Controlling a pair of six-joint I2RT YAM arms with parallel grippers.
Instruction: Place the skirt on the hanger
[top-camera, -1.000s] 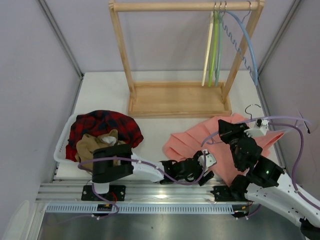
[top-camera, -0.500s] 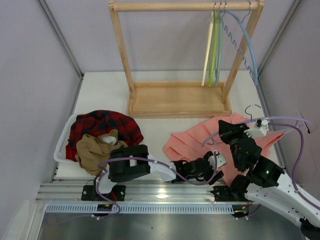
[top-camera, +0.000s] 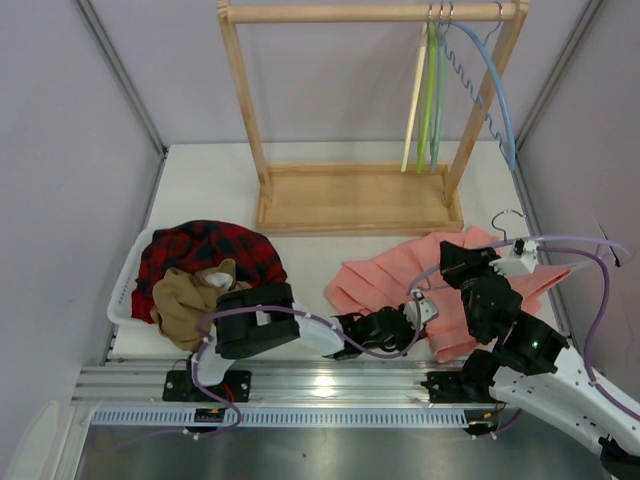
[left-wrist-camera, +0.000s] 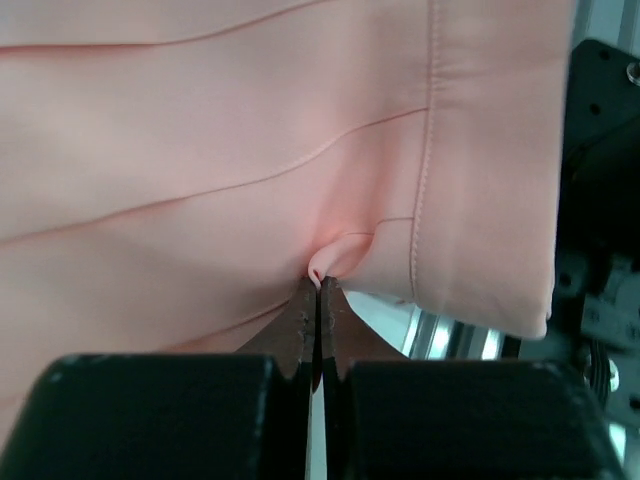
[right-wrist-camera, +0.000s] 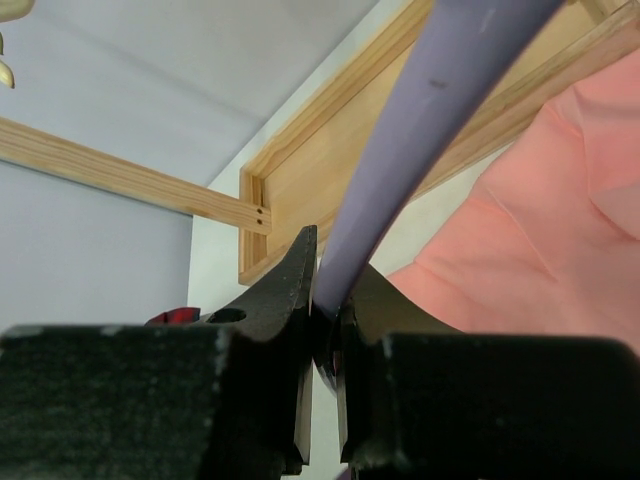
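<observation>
Fingers of my left gripper (left-wrist-camera: 318, 292) pinch the salmon-pink pleated fabric skirt (left-wrist-camera: 200, 160) at lower centre; my right gripper (right-wrist-camera: 327, 300) clamps the thin lilac plastic hanger (right-wrist-camera: 425, 120).

Skirt (top-camera: 380, 280): salmon-pink, plain, crossed by fine pleat lines, stitched hem noted in left wrist view. Hanger (right-wrist-camera: 420, 130): pale lilac-purple, plain. Plaid garment (top-camera: 210, 250): red and black checks. Tan garment (top-camera: 185, 295): brown, plain. Basket (top-camera: 120, 290): white. Rack (top-camera: 350, 200): pale natural wood. Cream hanger (top-camera: 412, 110), green hanger (top-camera: 428, 100), light blue hanger (top-camera: 495, 80) seen on rack. Left gripper (left-wrist-camera: 318, 285), right gripper (right-wrist-camera: 330, 270): black. Table (top-camera: 210, 180): off-white.
</observation>
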